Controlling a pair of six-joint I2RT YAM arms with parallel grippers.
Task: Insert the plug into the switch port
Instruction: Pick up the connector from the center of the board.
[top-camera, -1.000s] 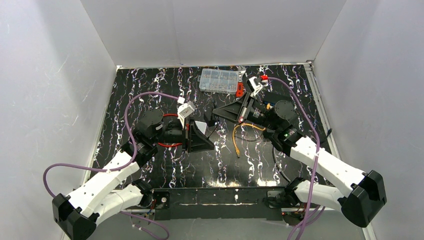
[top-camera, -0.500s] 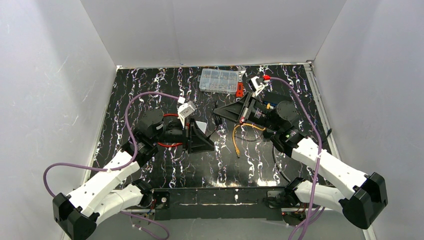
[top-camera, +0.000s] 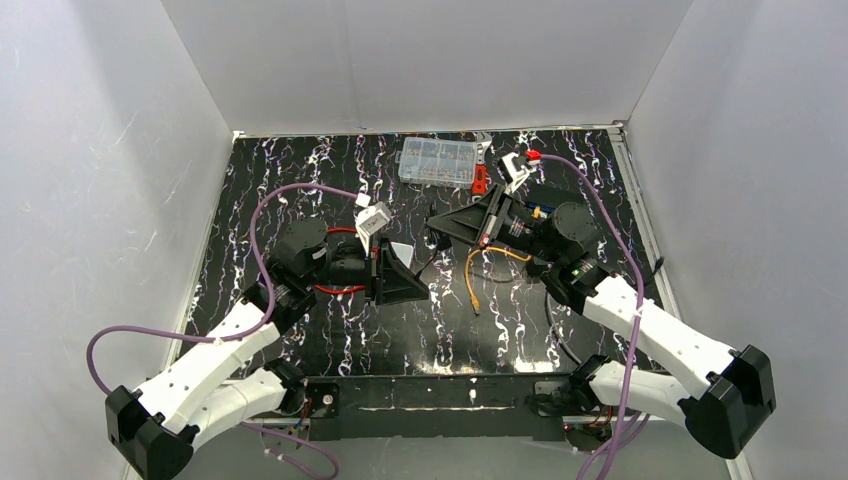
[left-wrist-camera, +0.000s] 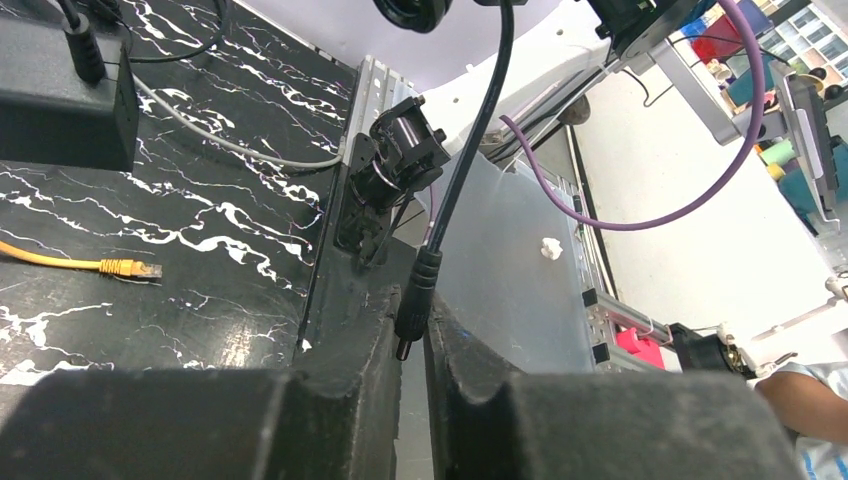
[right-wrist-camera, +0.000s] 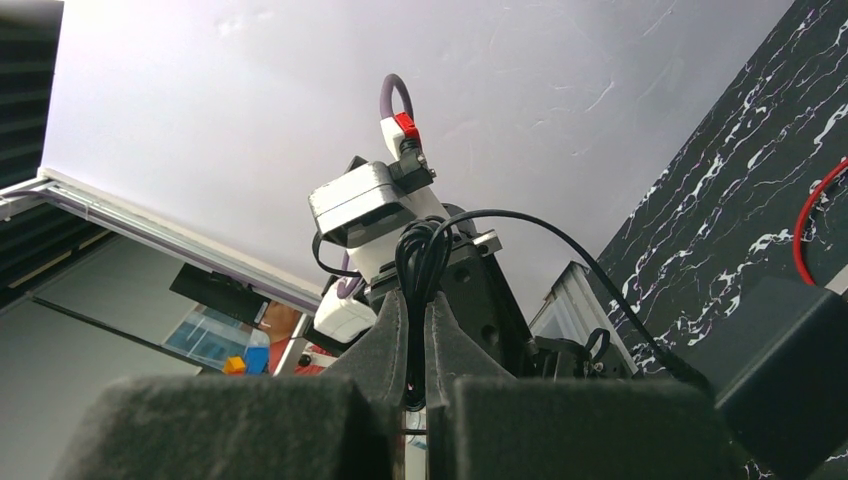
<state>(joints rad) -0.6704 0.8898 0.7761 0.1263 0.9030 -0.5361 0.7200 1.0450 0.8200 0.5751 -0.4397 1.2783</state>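
left gripper (left-wrist-camera: 412, 345) is clenching on a black barrel connector (left-wrist-camera: 415, 300), right gripper (right-wrist-camera: 414, 320) is pinching a coiled black cable (right-wrist-camera: 420, 245). the plug (left-wrist-camera: 145, 270) is lying loose on the table (left-wrist-camera: 200, 200), ending its orange cable (left-wrist-camera: 50, 258), held by neither. pulling either black lead could be sweeping it aside or snagging the orange cable.

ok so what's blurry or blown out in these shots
Left wrist: fingers a dark blur up close, cable and plug sharp, the room beyond at right washed out. Right wrist: fingers blurred too, wall bright and even. Top: sharp, evenly lit, no hard shadows.
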